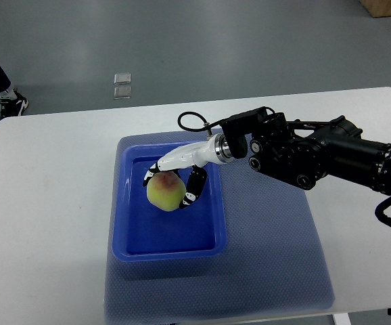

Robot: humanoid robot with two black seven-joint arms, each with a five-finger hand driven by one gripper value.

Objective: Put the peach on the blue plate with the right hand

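The right hand (pixel 175 177) clasps the peach (pixel 165 191) with curled fingers over the blue plate's (pixel 124 203) far half.

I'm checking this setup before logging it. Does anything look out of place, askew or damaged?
Nothing looks spilled or damaged. The blue plate is really a deep tray, sitting slightly askew on the blue mat. The right hand grips the peach inside it. A person's shoe shows beside the table.

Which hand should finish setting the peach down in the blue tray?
Right. The right hand already has its fingers curled around the yellow-green peach over the deep blue rectangular plastic plate; no left arm is in view.
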